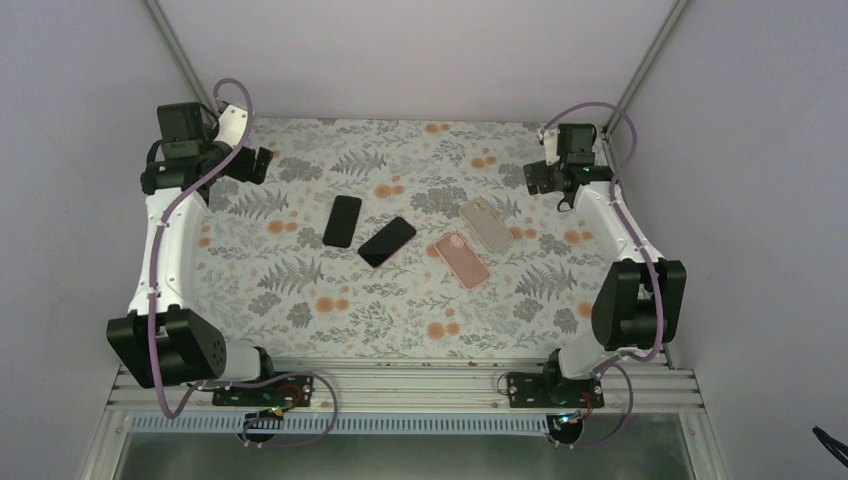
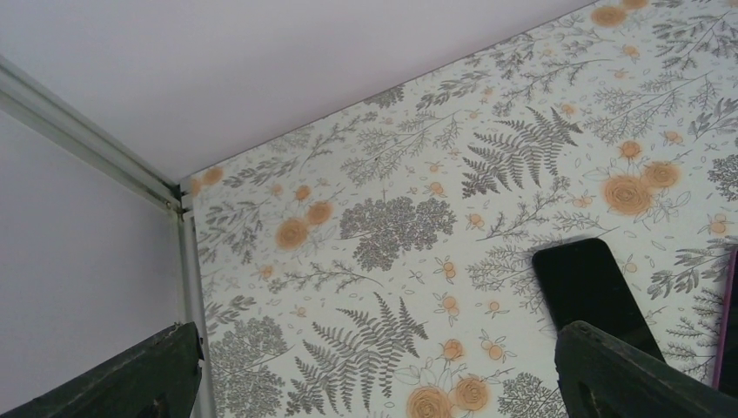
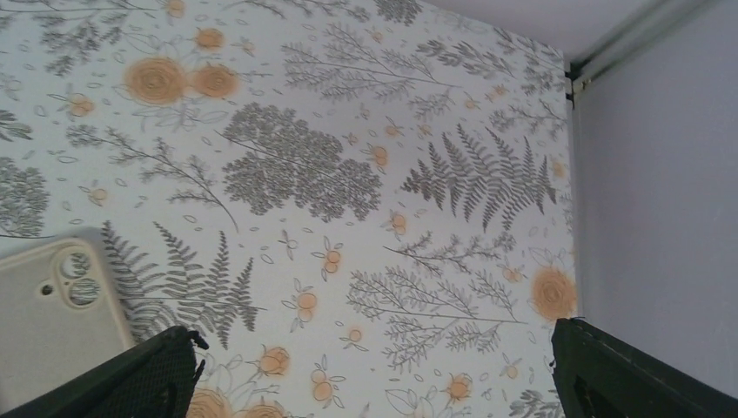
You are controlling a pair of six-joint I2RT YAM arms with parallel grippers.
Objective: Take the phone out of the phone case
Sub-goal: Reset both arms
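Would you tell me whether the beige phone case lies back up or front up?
Front up: the beige phone case shows its hollow inside and camera cutout facing upward. It holds no phone.

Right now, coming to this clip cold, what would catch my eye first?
Four phone-shaped items lie in a loose row mid-table on the floral cloth: a black phone, a dark phone in a pink-edged case, a pink case and a beige case. Both arms reach to the far corners, with the left gripper and right gripper open and holding nothing.
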